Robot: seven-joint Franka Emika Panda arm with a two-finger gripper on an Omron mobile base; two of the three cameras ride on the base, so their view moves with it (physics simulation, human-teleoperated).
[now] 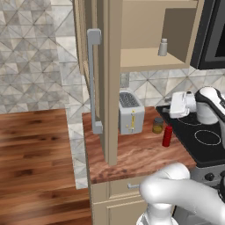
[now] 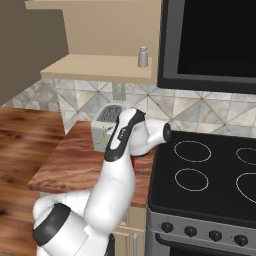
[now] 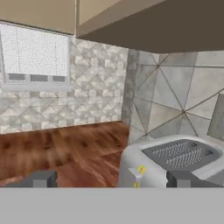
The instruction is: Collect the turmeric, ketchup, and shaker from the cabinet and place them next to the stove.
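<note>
The fingers [image 3: 109, 179] are held spread and empty to the right of the toaster [image 1: 130, 112], with turmeric [image 1: 157, 125] and ketchup [image 1: 167, 136] set on the tabletop [image 1: 132, 154] beside it.

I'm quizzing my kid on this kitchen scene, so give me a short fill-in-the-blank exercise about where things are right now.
1. The shaker stands on the shelf of the open ____.
2. The ketchup stands on the counter between the stove and the ____.
3. The turmeric sits on the wooden ____.
4. The gripper has its fingers ____.

Missing words: cabinet; toaster; counter; open
</note>
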